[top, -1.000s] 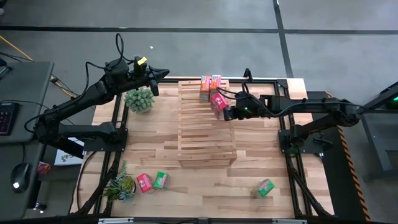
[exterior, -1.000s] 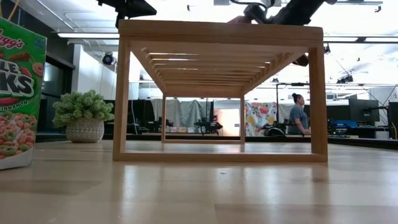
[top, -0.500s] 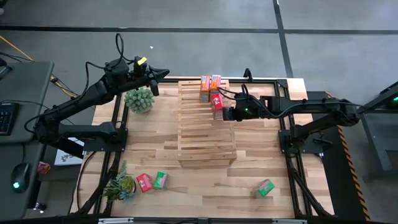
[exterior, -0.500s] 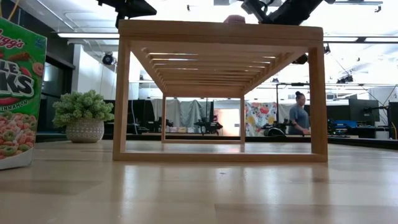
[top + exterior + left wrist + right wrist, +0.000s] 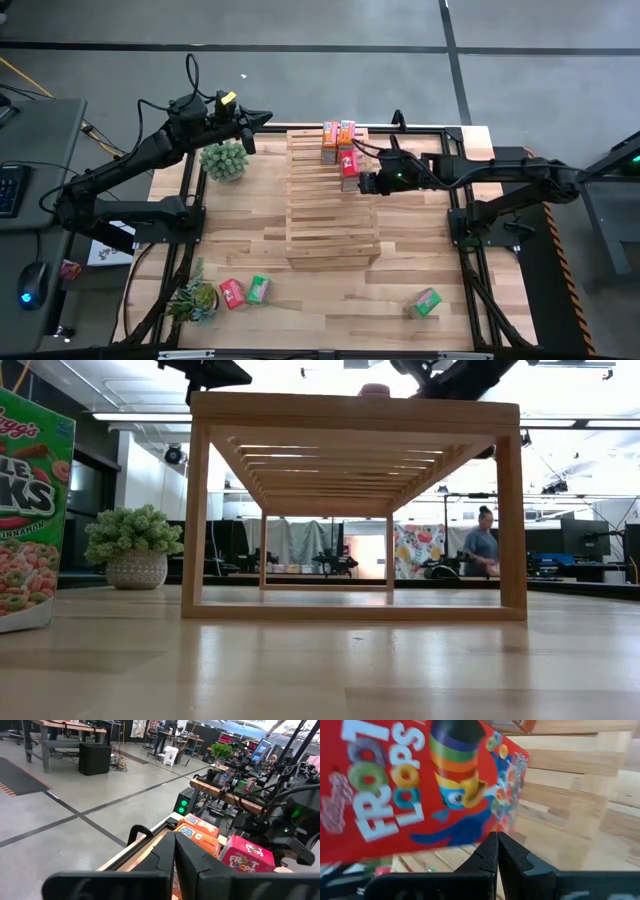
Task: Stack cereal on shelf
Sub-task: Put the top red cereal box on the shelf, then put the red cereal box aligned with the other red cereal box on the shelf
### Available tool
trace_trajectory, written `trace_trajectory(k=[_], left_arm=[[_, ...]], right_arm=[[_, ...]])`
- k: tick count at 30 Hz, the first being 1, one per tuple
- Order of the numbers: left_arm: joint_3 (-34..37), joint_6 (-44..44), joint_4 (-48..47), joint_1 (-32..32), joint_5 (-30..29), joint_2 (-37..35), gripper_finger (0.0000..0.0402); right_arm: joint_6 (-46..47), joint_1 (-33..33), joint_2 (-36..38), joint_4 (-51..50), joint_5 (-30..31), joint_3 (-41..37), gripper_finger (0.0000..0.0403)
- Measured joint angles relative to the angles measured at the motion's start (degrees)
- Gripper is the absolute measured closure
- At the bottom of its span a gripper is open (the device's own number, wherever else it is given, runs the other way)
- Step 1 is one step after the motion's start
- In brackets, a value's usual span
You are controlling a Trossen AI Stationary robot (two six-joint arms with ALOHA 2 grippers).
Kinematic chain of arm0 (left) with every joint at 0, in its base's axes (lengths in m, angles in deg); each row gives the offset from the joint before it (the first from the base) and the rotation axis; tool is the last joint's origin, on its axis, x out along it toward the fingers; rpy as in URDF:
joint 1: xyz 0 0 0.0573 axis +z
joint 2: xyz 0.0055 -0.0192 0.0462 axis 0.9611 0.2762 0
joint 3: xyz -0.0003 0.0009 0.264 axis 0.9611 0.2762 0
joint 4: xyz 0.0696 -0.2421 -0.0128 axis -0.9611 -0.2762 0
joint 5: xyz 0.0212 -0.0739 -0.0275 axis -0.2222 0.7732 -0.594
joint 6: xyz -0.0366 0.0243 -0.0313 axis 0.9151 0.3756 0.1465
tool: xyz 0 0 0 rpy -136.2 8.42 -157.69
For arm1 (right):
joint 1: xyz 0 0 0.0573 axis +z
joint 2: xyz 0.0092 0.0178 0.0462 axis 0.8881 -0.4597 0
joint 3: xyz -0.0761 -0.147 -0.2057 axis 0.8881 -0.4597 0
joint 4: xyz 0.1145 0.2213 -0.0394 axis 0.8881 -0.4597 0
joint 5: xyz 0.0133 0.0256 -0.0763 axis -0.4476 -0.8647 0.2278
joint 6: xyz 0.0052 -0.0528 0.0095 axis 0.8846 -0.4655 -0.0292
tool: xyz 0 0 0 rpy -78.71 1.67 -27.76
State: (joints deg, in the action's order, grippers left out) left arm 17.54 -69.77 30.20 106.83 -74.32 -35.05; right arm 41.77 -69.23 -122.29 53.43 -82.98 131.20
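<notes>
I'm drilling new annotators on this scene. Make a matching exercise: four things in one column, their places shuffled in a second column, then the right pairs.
Things
1. orange boxes
2. red box by the right gripper
3. lone green box
4. potted plant under the left arm

Places
A. on the table, near right corner
B. on the table, left of the shelf
C. at the shelf's far end
D. on the shelf, just in front of the orange boxes

Pairs: 1-C, 2-D, 3-A, 4-B
</notes>
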Motion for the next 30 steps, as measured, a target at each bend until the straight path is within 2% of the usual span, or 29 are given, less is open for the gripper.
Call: trace_trajectory(k=[7, 11, 17, 21, 23, 27, 30], left_arm=[[0.00, -0.05, 0.02, 0.00, 0.07, 0.01, 0.0398], [0.00, -0.02, 0.21, 0.02, 5.15, 0.02, 0.0379], [0.00, 7.76, 2.68, -1.16, 17.66, 0.02, 0.0288], [0.00, 13.39, 10.48, -5.22, 26.95, 0.01, 0.0212], [0.00, 14.95, 16.73, -8.20, 29.58, 0.02, 0.0178], [0.00, 15.07, 26.38, -15.20, 30.74, 0.00, 0.0128], [-2.06, 15.57, 23.56, -19.28, 33.56, 0.02, 0.0117]], right_arm=[[-3.73, -0.59, 6.40, -7.56, 2.18, 0.00, 0.0403], [-5.29, -0.60, 10.52, -8.08, 4.67, 0.00, 0.0403], [-6.74, -0.59, 14.86, -8.12, 8.39, 0.00, 0.0403], [-6.74, -0.61, 16.06, -8.70, 9.25, 0.00, 0.0403], [-6.75, -0.61, 16.09, -9.05, 9.47, 0.00, 0.0403], [-6.75, -0.61, 16.01, -9.69, 9.52, 0.00, 0.0403], [-6.73, -0.61, 15.96, -9.83, 9.52, 0.00, 0.0403]])
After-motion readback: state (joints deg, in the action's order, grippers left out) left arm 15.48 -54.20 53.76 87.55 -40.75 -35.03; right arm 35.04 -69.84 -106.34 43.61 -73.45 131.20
